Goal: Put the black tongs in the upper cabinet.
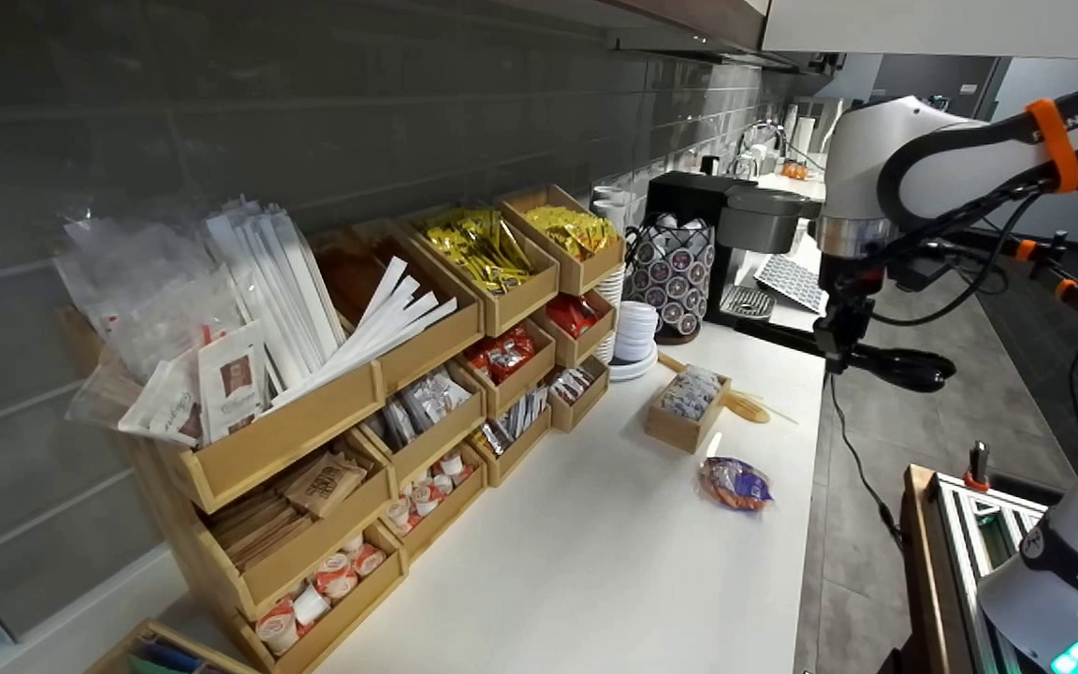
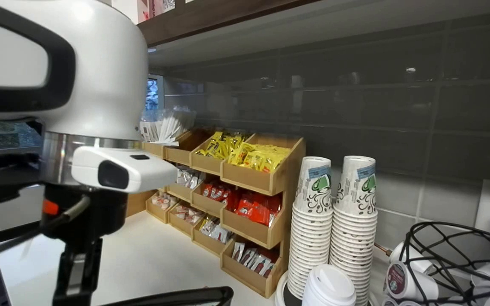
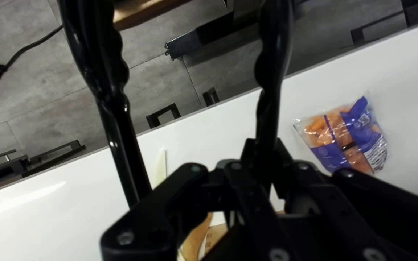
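Black tongs (image 1: 906,367) hang in the air at the right of the frame in an exterior view, one end reaching past the edge of the white counter (image 1: 586,571); in an exterior view their looped end (image 2: 214,291) shows at the bottom of the frame. Seen from the wrist, their two ridged arms (image 3: 103,83) stand apart and run out at the top, one left of centre, one right. The gripper (image 3: 264,156), lower middle of the wrist view, pinches the right-hand arm; the left-hand one passes behind it (its course there is hidden). At the right of the wrist view, a purple-and-orange packet (image 3: 345,139) lies on the counter. In an exterior view a wooden box (image 1: 675,432) of small grey packets (image 1: 691,391) stands right of centre, a wooden utensil (image 1: 747,406) just beside it, while a tiered wooden rack (image 1: 291,429) fills the left. In an exterior view two stacks of paper cups (image 2: 353,229) stand beside the rack, and the upper cabinet (image 2: 211,17) crosses the top.
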